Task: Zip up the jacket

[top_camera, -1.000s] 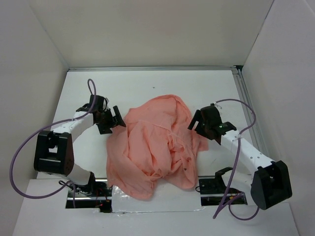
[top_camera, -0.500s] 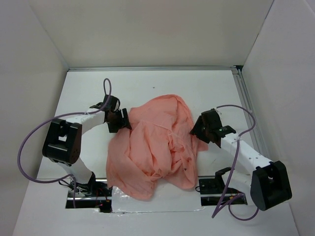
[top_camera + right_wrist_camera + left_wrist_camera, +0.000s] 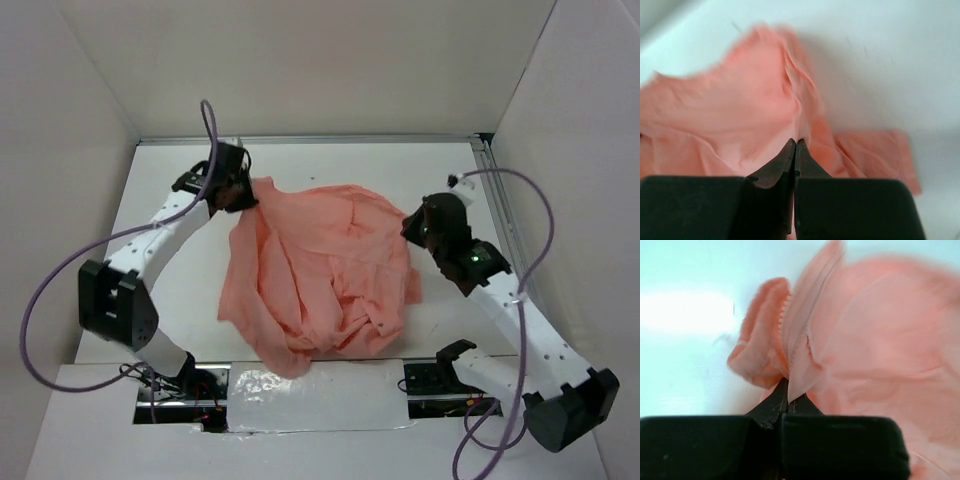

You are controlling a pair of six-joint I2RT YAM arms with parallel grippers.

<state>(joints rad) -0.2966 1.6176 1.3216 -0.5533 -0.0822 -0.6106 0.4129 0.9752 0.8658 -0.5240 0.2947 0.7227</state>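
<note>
Fabric bunches on the worktop: one jacket. Two claws pinch it: left claw at its far corner, right claw at its right edge.

The left arm reaches far out to the jacket's far left corner. The left pincer is squeezed tight on the jacket's edge there. The right arm stretches up along the jacket's right side. The right pincer is closed too, pinching a fold of the jacket.
</note>
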